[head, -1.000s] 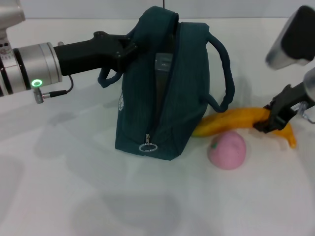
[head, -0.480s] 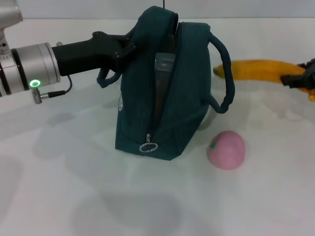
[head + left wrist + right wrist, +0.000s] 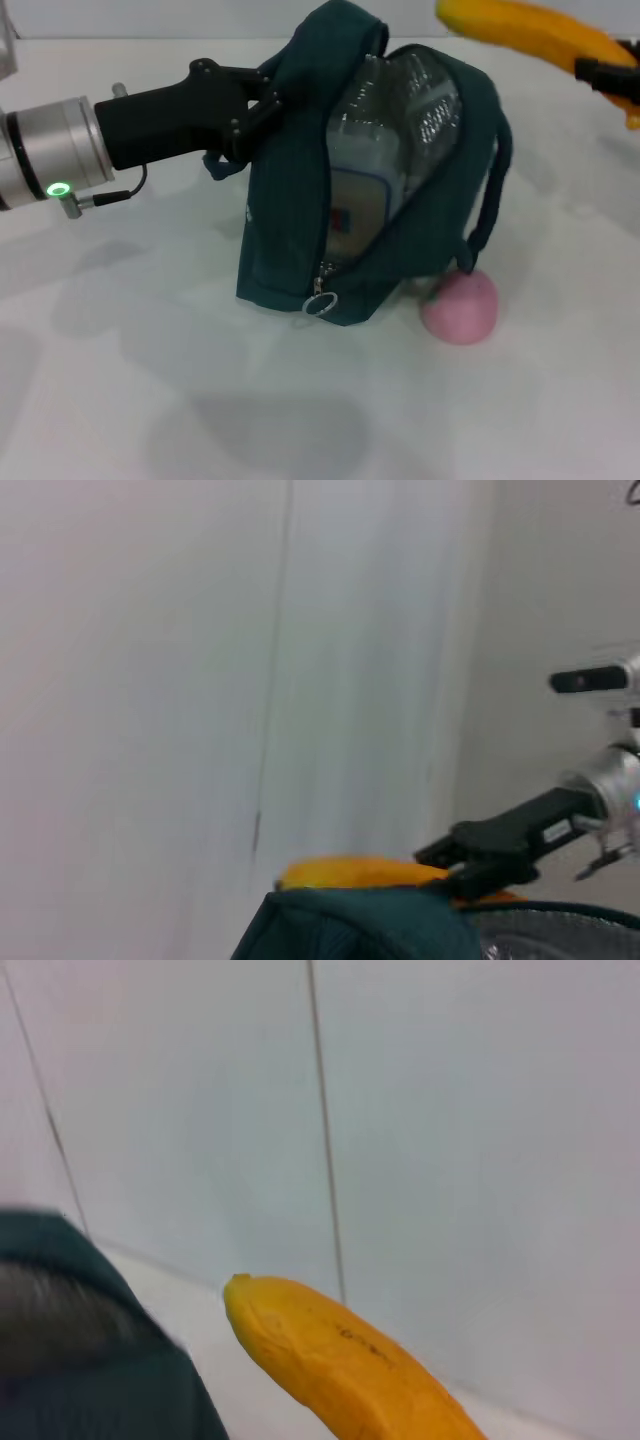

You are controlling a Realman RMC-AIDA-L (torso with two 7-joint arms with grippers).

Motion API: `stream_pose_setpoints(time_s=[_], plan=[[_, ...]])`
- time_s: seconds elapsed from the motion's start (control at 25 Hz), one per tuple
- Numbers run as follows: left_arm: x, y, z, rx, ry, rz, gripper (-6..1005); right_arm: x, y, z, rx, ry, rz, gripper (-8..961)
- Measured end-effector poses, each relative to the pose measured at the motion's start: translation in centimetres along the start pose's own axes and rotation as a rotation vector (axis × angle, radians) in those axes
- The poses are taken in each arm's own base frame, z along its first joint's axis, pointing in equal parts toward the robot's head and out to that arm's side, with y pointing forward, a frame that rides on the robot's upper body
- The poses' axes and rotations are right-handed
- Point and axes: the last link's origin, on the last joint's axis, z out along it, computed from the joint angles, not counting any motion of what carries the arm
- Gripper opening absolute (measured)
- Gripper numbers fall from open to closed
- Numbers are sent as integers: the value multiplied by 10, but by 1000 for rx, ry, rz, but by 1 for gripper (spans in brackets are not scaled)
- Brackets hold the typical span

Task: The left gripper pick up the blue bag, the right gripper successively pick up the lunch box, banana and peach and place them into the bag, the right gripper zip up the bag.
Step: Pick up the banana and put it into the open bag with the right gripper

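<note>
Since a second ago the banana (image 3: 535, 35) is no longer lying on the desk (image 3: 300, 420) beside the peach (image 3: 461, 306); it is now riding high in the air toward the desk's far right corner, above and to the right of the blue bag (image 3: 300, 230), pinched near its stem end by the right gripper (image 3: 610, 72), which is closing on it at the very edge of the head view. The bag's mouth is gaping wider and leaning over toward the peach, so the foil lining and the lunch box (image 3: 365, 205) inside are now showing through the opening, and the bag's right handle is touching the peach. The left gripper (image 3: 262, 98) is clamping the bag's upper left rim and is holding it up near the middle of the desk. The banana is looking light, smooth-skinned and easily bruised, so a grip near the stem is likely leaving its long free end swinging; a hold nearer the middle would probably be steadier. The bag is soft and floppy, sagging wherever it is not being held, so the opening is likely shifting as weight is going in. The peach is round and liable to roll, best taken across its widest part
</note>
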Motion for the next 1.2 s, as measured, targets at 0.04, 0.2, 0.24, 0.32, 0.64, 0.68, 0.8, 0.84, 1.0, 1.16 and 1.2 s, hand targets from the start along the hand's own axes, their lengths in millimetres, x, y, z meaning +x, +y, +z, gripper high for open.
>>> stream_pose_setpoints(time_s=[0.04, 0.2, 0.24, 0.32, 0.64, 0.68, 0.8, 0.84, 1.0, 1.16, 1.2], plan=[[0, 1, -1, -5, 6, 4, 34, -4, 2, -1, -24, -39, -9, 460], [2, 3, -4, -18, 17, 6, 34, -18, 15, -2, -114, -134, -54, 460], [2, 2, -5, -18, 17, 5, 34, -23, 19, -3, -141, -158, -70, 460], [2, 2, -5, -17, 16, 5, 34, -29, 27, -5, -186, -181, -114, 461], [1, 2, -6, -8, 13, 9, 35, -51, 54, -13, -312, -244, -385, 461], [1, 2, -6, -8, 12, 9, 35, -53, 58, -14, -334, -251, -436, 461], [0, 2, -7, -5, 12, 7, 35, -58, 66, -20, -363, -267, -565, 461], [0, 2, -7, -5, 11, 6, 35, -61, 68, -22, -362, -269, -609, 461], [-2, 2, -9, -1, 10, 1, 35, -69, 72, -28, -343, -263, -742, 461], [-1, 2, -11, 0, 10, -1, 35, -74, 72, -29, -317, -221, -826, 461], [0, 1, -11, 0, 10, -2, 35, -74, 72, -29, -313, -212, -838, 461]])
